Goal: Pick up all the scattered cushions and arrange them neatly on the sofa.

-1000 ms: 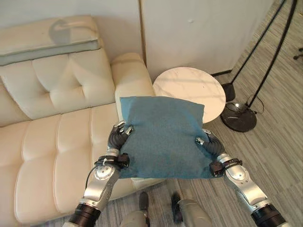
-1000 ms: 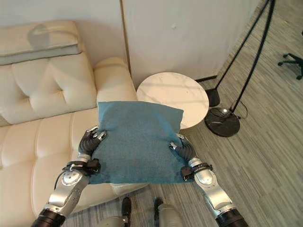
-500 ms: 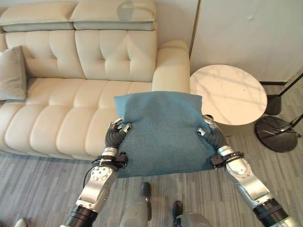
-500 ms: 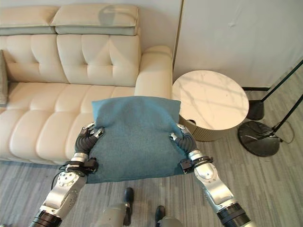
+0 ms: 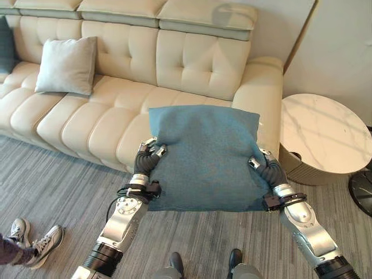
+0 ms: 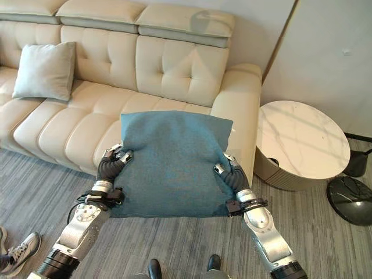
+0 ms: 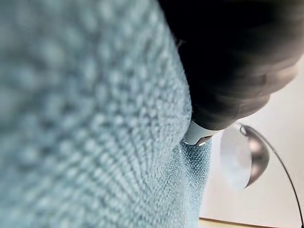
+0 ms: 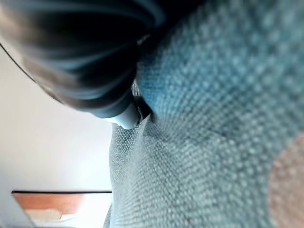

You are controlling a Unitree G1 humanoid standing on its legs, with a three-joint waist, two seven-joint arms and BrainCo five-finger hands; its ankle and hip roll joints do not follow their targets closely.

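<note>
Round marble side table (image 5: 325, 133), sneakers (image 5: 36, 244)

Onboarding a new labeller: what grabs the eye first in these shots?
The square teal woven cushion, held up in mid-frame between the left robot hand and the right robot hand, each gripping a side edge. Behind it runs the cream tufted leather sofa, with a pale grey cushion propped against its backrest at far left.

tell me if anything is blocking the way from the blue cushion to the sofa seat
Nothing visible does. The blue cushion is held between the left robot hand and right robot hand, and the sofa seat just beyond it is bare. The grey cushion sits far off toward the robot's left.
</note>
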